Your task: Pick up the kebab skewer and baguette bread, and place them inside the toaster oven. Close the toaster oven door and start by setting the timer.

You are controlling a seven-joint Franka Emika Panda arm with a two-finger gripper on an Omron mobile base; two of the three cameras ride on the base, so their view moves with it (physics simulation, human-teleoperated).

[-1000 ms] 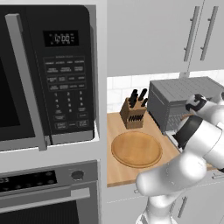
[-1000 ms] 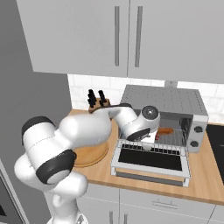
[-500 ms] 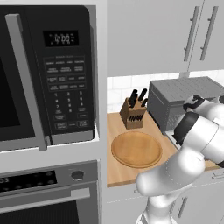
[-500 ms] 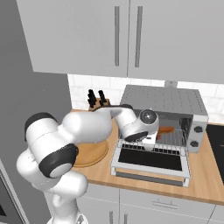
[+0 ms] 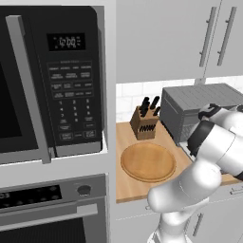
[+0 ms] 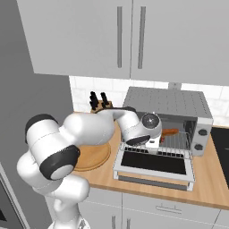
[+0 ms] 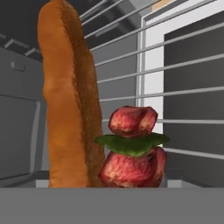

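Both foods look to be in the oven (image 6: 197, 112) already. From the hand view the baguette (image 7: 70, 100) lies on the wire rack (image 7: 183, 92) with the skewer (image 7: 133, 148) right against it, red chunks and a green bit between them. From the right base view I can spot the orange loaf (image 6: 170, 132) on the rack inside the open oven, which sits on the bench (image 6: 210, 183).

So my read: the 2 placing steps are pretty much done. What's left is shutting the door (image 6: 154, 164), which hangs flat down in front, then turning the timer knob (image 6: 202, 132) on the right panel.

The claw (image 6: 153, 142) is at the mouth of the oven, just over the door's hinge edge. Its jaws stand fairly wide and I don't see anything pinched between them, so I'd call it released, holding nothing. The fingertips themselves are hard to make out, and I can't tell whether they touch the food.
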